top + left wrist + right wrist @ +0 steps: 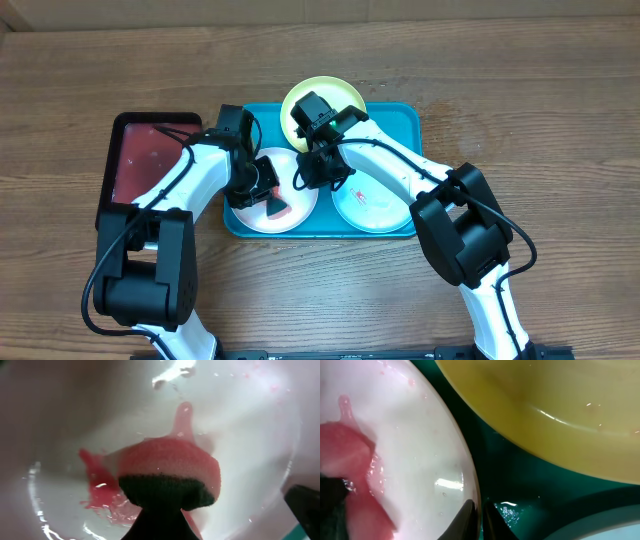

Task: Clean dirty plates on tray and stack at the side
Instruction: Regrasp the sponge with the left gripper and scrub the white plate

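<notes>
Sponge (170, 467), soft and soaked, sits clamped in left fingers (160, 527) on the light, likely slippery white plate (240, 420); right fingers (464, 519) pinch its rim.

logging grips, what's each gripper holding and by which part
The left gripper holds the pink sponge by its dark green end; the right gripper pinches the white plate by its rim.
</notes>
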Robot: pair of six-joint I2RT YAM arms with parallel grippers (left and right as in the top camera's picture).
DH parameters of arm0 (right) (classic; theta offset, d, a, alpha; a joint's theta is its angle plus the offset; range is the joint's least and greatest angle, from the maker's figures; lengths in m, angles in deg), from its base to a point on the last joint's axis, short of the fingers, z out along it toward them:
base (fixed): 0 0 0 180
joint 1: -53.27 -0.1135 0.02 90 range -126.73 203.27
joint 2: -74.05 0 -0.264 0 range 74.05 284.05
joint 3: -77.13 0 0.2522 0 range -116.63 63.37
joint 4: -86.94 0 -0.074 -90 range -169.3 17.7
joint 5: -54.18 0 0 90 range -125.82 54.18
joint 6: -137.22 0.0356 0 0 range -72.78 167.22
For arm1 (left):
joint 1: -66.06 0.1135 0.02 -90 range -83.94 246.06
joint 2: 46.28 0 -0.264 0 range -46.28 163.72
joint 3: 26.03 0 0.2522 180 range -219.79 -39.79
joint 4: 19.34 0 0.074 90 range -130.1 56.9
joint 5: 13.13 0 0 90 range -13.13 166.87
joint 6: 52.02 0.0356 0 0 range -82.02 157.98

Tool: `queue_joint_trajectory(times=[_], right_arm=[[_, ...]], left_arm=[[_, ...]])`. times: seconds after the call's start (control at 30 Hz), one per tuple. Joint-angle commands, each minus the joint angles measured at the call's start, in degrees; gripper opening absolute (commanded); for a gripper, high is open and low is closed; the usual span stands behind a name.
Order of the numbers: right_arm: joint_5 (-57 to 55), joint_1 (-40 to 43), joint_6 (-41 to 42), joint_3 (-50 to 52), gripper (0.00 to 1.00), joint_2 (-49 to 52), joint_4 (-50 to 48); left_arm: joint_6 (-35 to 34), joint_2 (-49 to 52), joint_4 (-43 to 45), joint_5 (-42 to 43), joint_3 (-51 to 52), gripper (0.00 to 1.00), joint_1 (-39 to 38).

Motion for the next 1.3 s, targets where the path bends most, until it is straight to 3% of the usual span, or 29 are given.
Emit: queue_joint_trajectory(times=[0.0,0.13,0.27,0.57,0.87,1.27], right_arm=[[-1.1,0.7,0.2,-0.9,0.08,0.1,0.2],[-1.1,0.7,0.2,-0.9,0.08,0.1,0.2],[-1.1,0.7,0.2,-0.9,0.08,0.1,0.2],[-1.1,0.7,0.2,-0.9,0.08,0.1,0.2],[-1.1,0.7,0.2,-0.9,0.08,0.1,0.0],[-1.1,0.7,0.2,-0.9,0.06,0.1,0.2]], left_arm=[[0.7,0.6,-0.1,-14.1,-1.0,0.04,0.3],[0.8,0.6,-0.4,-25.2,-2.1,0.04,0.3],[2.7,0.6,-2.2,-25.6,-6.0,0.04,0.3],[3.1,1.1,-2.7,-2.7,-11.5,0.04,0.3],[2.5,8.3,-2.9,1.0,-11.1,0.04,-0.7],[3.7,10.2,-10.3,-25.2,-15.1,0.04,3.4]])
